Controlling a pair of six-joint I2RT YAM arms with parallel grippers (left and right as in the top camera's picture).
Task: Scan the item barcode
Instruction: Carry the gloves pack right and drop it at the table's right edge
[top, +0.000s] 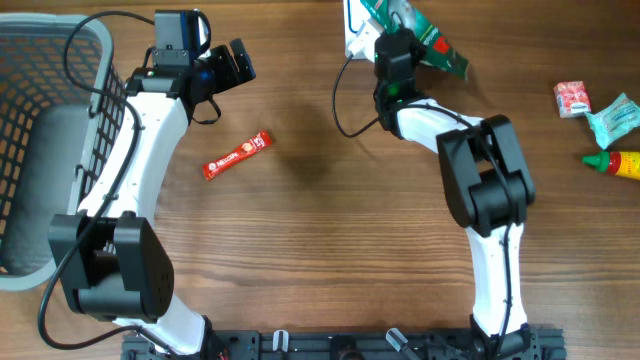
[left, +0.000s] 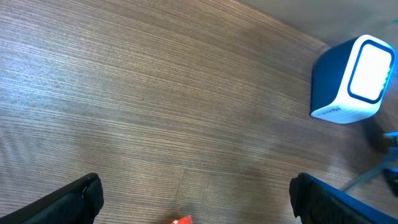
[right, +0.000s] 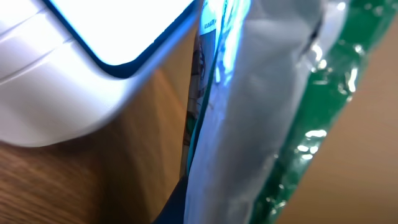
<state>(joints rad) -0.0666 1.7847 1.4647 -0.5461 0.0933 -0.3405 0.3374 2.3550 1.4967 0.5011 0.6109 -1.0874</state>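
Right gripper (top: 392, 36) is up at the far edge of the table (top: 330, 230), a little right of the middle, jaws pressed together on the green packet (top: 438, 45); the packet sticks out to the right of the fingers, slanting toward the table's right side, shiny and crinkled; just to its left sits the scanner (top: 353, 36), white body showing at the very edge. From the right wrist camera it's tight: the scanner's (right: 74, 81) bright face with its dark blue rim fills the upper left; the green packet (right: 292, 143) stands right beside it, silvery back and a strip of print turned toward that face, only a thin gap of wood between them; I can't tell whether they touch.

Left gripper (top: 226, 58) is over the far-left part of the table, jaws spread wide, nothing between them; its wrist view shows both dark fingertips (left: 71, 200) low in the frame over bare wood, the blue-and-white scanner (left: 351, 78) off at the upper right.

A red sachet (top: 237, 156) lies flat, left of centre, apart from both arms; a grey basket (top: 40, 140) fills the left edge; near the right edge lie a pink packet (top: 572, 99), a teal packet (top: 615, 118) and a yellow sauce bottle (top: 618, 163) with a green cap, clustered together.
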